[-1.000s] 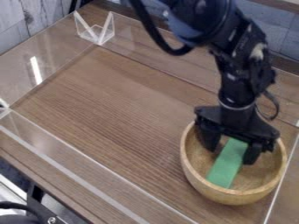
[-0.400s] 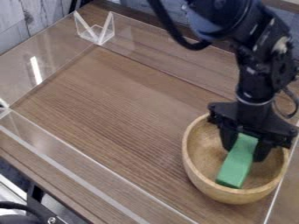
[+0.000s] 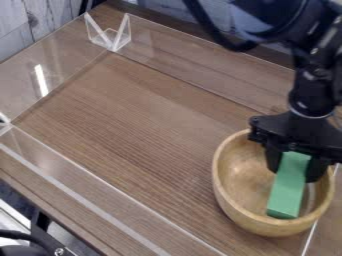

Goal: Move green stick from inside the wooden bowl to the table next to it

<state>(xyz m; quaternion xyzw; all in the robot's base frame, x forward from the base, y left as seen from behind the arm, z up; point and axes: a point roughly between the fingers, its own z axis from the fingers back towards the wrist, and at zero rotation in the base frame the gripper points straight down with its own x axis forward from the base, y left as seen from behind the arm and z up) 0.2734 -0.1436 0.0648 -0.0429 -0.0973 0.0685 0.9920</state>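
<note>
End effector (image 3: 297, 160) clamped on upper end of green stick (image 3: 289, 187); stick hangs tilted inside wooden bowl (image 3: 243, 200), lower end near bowl floor. Advice: lift straight until stick clears thick rim, then carry sideways to bare table (image 3: 134, 110), release low.

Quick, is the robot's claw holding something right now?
Gripper: closed on the green stick, over the wooden bowl.
</note>
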